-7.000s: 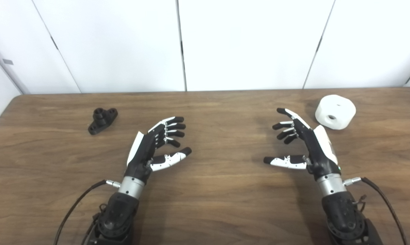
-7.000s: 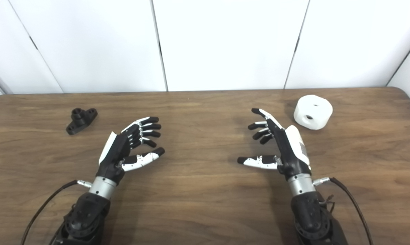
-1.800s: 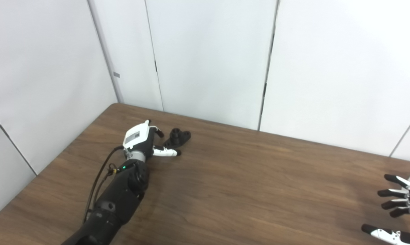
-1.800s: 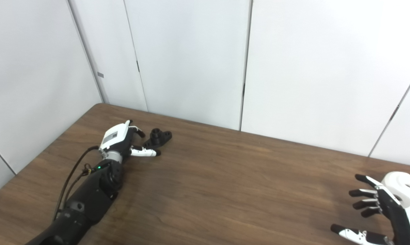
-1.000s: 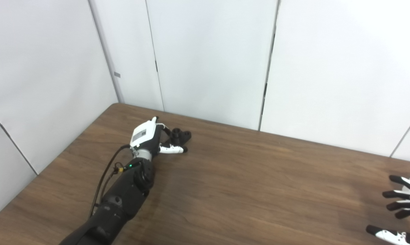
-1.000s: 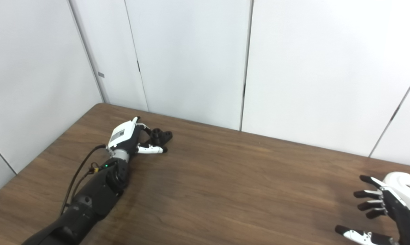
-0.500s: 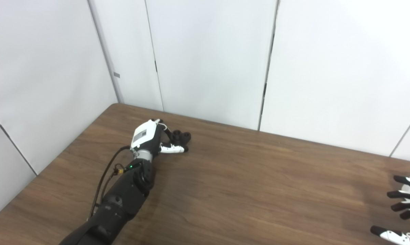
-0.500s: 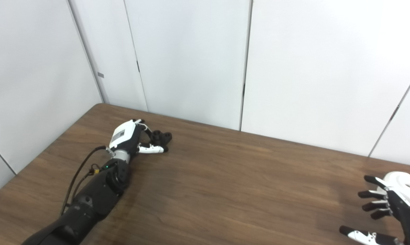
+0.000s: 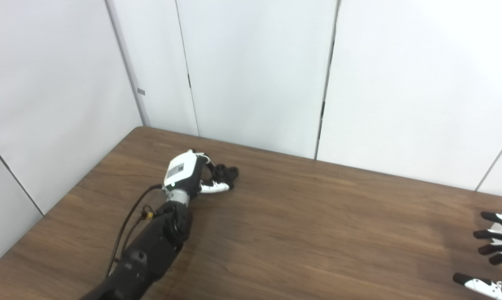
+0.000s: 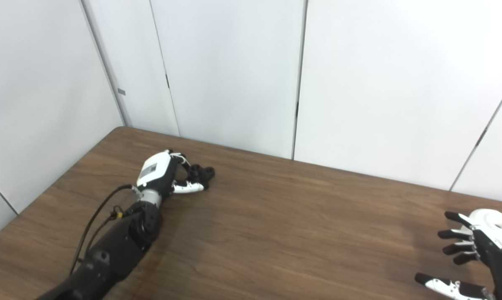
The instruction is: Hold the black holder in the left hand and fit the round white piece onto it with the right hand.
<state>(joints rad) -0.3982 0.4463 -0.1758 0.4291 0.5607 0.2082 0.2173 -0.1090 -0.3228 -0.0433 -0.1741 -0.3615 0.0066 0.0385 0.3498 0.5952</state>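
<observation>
Your left hand (image 9: pixel 183 171) lay far out on the brown table (image 9: pixel 301 216), toward its far left corner, with the arm stretched up from the bottom edge. Its fingers (image 9: pixel 207 163) were curled over the black holder (image 9: pixel 226 173), and the white thumb lay along the near side of it, so the hand was clamped on the piece. You could see only the holder's right end poking out past the fingers; whether it was lifted off the table or resting on it could not be told.

Your right hand (image 10: pixel 480 260) sat at the lower right corner, cut off by the frame, palm turned inward, fingers (image 10: pixel 453 237) spread apart and the thumb held out low, gripping nothing. The round white piece (image 10: pixel 495 218) stood on the table just behind that hand, partly hidden by it, its top hole visible in the right eye view. The two task pieces were well apart, at opposite ends of the table. White wall panels (image 9: pixel 255 71) rose behind.
</observation>
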